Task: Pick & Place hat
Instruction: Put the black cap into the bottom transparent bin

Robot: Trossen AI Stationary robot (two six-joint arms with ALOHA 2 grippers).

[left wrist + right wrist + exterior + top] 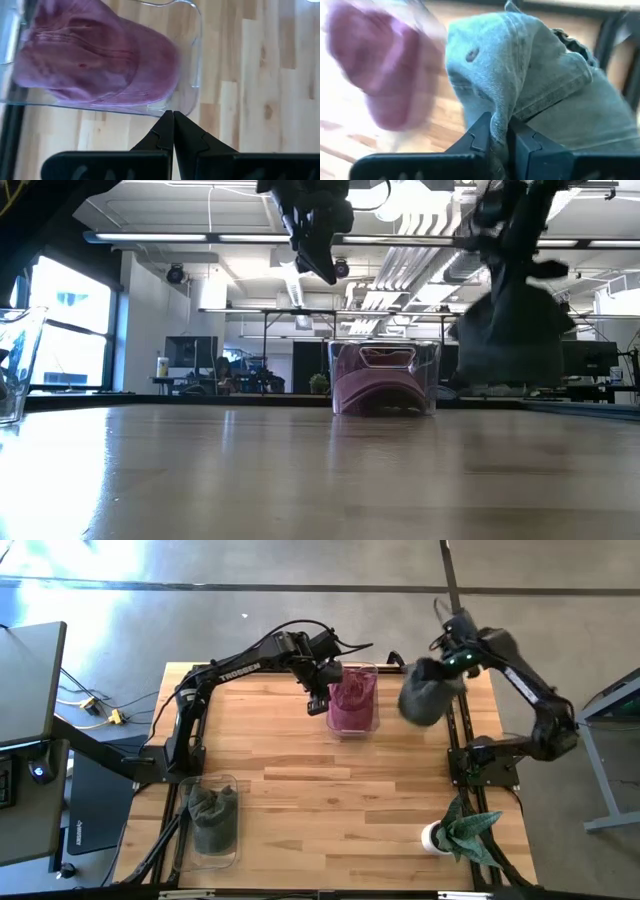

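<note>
So there were two clear plastic bins on the wooden table [330, 790]. The far one, the clear bin [355, 700], had a maroon cap [350, 698] sitting inside it, crown up and filling most of the box. The near-left bin [212, 820] had a dark grey-green cap [212, 815] in it.

The right gripper [499, 131] was clamped on a fold of a grey cap [428, 692], which hung in the air just off the right side of the far bin, well above the tabletop. The low view showed it dangling clear of the wood.

The left gripper [173, 131] hovered over the near-left edge of the far bin with its fingers pressed together, holding nothing.

Only writing I could make out was TROSSEN in white along the left arm [240, 670]. A small potted plant [462, 830] sat at the near-right corner
</note>
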